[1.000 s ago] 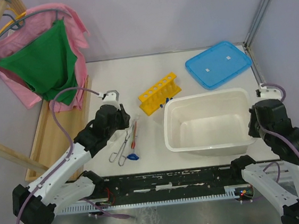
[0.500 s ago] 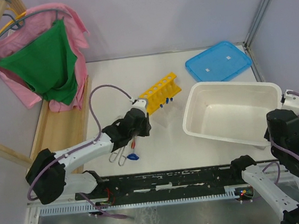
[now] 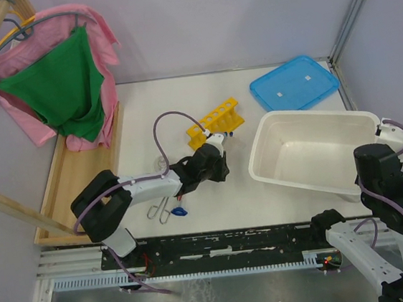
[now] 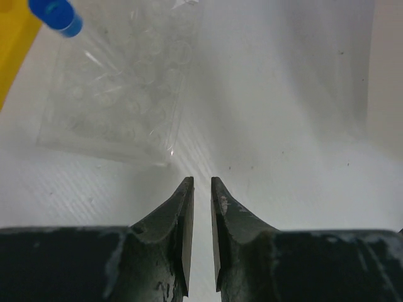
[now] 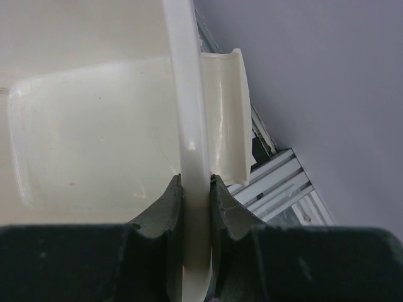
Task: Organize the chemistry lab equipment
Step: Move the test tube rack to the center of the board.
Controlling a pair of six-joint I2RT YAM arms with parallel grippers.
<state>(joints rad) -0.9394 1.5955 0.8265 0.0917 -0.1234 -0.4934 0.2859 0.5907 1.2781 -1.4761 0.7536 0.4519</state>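
Note:
The yellow test-tube rack [image 3: 214,123] lies at the table's middle, with blue-capped tubes beside it. My left gripper [image 3: 221,167] is low over the table just in front of it. In the left wrist view the gripper [image 4: 201,179] has its jaws nearly closed on nothing. Ahead of it lie a blue-capped tube [image 4: 56,12], a clear plastic piece [image 4: 119,82] and the rack's edge [image 4: 9,50]. The metal tongs [image 3: 160,204] and the thin red rod [image 3: 181,185] lie to the left of the gripper. My right gripper [image 3: 374,144] is shut on the white tub's rim [image 5: 189,94] and holds the tub [image 3: 317,155] tilted.
The flat blue lid [image 3: 294,86] lies at the back right. A small blue piece [image 3: 179,212] lies by the tongs. A wooden frame with pink and green cloth [image 3: 61,86] stands at the left. A metal post [image 3: 349,16] rises at the back right corner.
My left arm has swung right across the table, past the tongs, to the front of the rack. My right gripper has lifted the tub, tilted it and moved it right.

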